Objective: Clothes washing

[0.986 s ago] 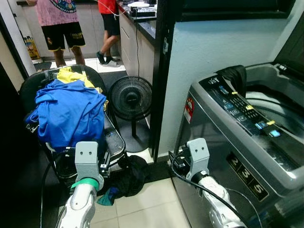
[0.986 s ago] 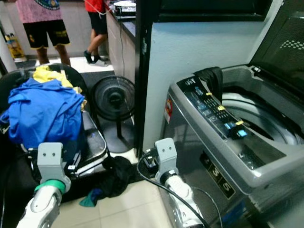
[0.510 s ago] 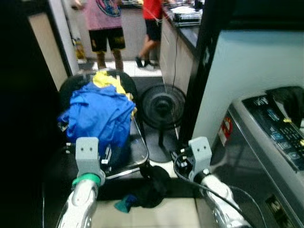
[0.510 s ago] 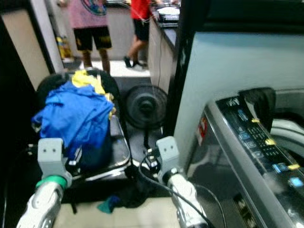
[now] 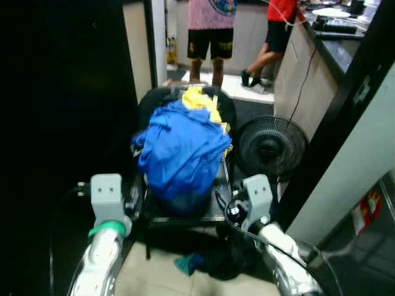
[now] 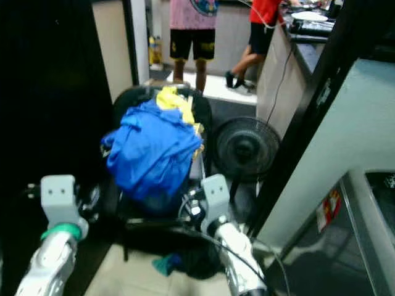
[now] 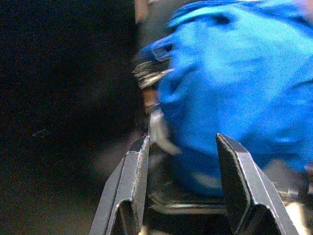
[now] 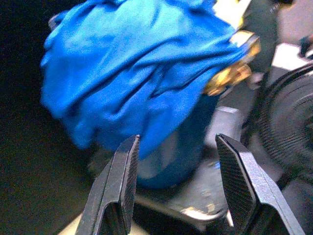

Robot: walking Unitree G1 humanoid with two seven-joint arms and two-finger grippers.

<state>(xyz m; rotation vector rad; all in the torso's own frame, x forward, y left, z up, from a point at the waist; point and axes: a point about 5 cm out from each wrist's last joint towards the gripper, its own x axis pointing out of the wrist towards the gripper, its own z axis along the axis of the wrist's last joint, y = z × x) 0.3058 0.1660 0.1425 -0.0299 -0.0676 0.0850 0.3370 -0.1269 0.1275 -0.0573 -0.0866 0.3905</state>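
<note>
A heap of clothes lies on a black chair straight ahead: a big blue garment on top and a yellow one behind it. More dark clothing with a teal piece lies on the floor under the chair's front. Both arms are held low before the chair. My left gripper is open, facing the blue garment from its left side. My right gripper is open too, aimed at the blue garment, with nothing between its fingers.
A black floor fan stands right of the chair. A white wall and the washing machine's corner are at the right. A dark panel closes the left. Two people stand in the kitchen behind.
The view has swung left: the washing machine has slid off to the right and the chair with the clothes now sits in the middle. Both arms stay low in front.
</note>
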